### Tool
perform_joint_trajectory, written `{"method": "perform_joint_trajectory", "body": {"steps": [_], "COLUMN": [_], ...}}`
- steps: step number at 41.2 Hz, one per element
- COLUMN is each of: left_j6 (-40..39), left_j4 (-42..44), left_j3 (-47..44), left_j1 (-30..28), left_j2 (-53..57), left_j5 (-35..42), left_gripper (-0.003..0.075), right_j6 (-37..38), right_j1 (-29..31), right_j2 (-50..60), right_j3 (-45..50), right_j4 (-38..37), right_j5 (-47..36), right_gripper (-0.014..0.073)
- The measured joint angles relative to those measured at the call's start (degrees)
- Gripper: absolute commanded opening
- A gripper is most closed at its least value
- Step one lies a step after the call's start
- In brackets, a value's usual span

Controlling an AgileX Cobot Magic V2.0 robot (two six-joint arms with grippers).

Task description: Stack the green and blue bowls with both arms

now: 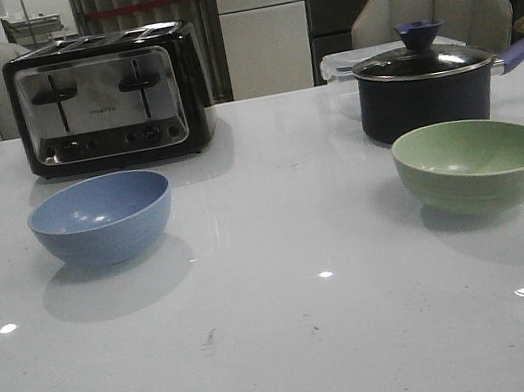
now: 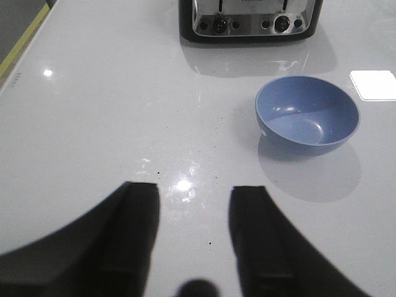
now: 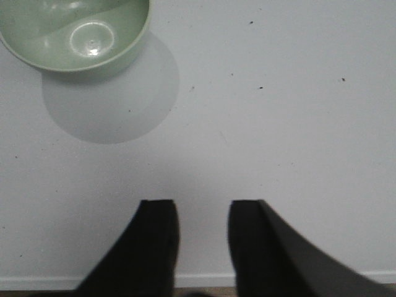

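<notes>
The dusty blue bowl (image 1: 101, 218) sits upright and empty on the left of the white table. It also shows in the left wrist view (image 2: 307, 115). The pale green bowl (image 1: 475, 163) sits upright and empty on the right, and it shows in the right wrist view (image 3: 77, 34). Neither arm shows in the front view. My left gripper (image 2: 194, 192) is open and empty above bare table, well short of the blue bowl. My right gripper (image 3: 202, 207) is open and empty near the table's front edge, apart from the green bowl.
A chrome and black toaster (image 1: 110, 99) stands behind the blue bowl. A dark navy saucepan (image 1: 425, 86) with a purple-knobbed lid stands just behind the green bowl. A clear lidded box (image 1: 341, 67) sits behind the pan. Chairs stand beyond the table.
</notes>
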State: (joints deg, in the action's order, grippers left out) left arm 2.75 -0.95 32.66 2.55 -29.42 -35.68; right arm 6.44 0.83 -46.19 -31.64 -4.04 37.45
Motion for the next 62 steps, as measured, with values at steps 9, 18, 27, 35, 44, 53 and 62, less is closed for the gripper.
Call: {"method": "perform_joint_trajectory", "body": {"steps": [9,18,27,35,44,53,62], "left_j6": [0.0,0.0,0.0,0.0,0.0,0.0,0.0], "left_j4": [0.0,0.0,0.0,0.0,0.0,0.0,0.0], "left_j3": [0.0,-0.85,-1.14,-1.14,-1.14,-1.14,-1.14], "left_j1": [0.0,0.0,0.0,0.0,0.0,0.0,0.0], "left_j2": [-0.11,-0.11,-0.11,-0.11,-0.11,-0.11,-0.11], "left_j5": [0.45,1.58,1.63,2.19,2.91,2.94,3.16], "left_gripper": [0.0525,0.0505,0.0505,0.0505,0.0505,0.0505,0.0505], "right_j6": [0.0,0.0,-1.97,-7.78,-8.71,-9.25,-10.79], "right_j1": [0.0,0.0,0.0,0.0,0.0,0.0,0.0], "right_j2": [-7.44,-19.19,-33.11,-45.94,-58.02,-62.97,-63.06], "right_j3": [-1.89,-10.5,-21.45,-31.42,-39.41,-44.24,-45.04], "right_j4": [1.83,5.24,8.91,13.35,13.97,14.06,13.79], "right_j5": [-2.72,-3.55,-1.83,2.22,3.75,4.44,5.02], "right_gripper": [0.0559,0.0559,0.0559,0.0559,0.0559,0.033,0.0152]}}
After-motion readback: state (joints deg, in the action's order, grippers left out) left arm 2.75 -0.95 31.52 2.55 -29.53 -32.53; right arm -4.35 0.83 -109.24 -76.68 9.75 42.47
